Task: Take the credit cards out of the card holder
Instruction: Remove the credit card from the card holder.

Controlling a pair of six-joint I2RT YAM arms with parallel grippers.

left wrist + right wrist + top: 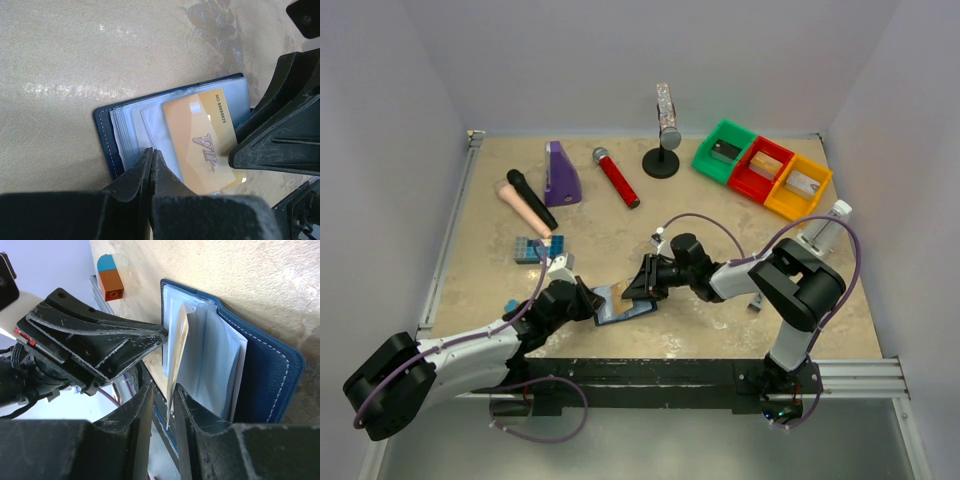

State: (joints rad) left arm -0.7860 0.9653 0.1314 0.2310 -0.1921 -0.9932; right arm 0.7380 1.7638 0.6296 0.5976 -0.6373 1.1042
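My left pincer: the two fingers were pressed together with nothing between them. Their tips were down on the clear sleeves of the card holder.
My right pincer: the jaws stood a narrow slit apart. The edge of the orange-gold card sat in that slit with a gap beside it, so I was not clamped on it.
Orange-gold card: it was the only card I could make out. It lay on top of the sleeves with "VIP" and a number on its face. In my right wrist view its free end tilted up off the sleeves. I could not tell if its other end sat in a pocket.
Card holder: it lay open on the desk, navy cover down and pale sleeves fanned upward. It was between my two pincers, close to the desk's near edge.
Just beside: an orange block with a teal top stood past the holder on my left arm's side.
Farther out: a blue studded block sat behind my left wrist.
Back of the desk: a red microphone, and green, red and yellow bins in a row.
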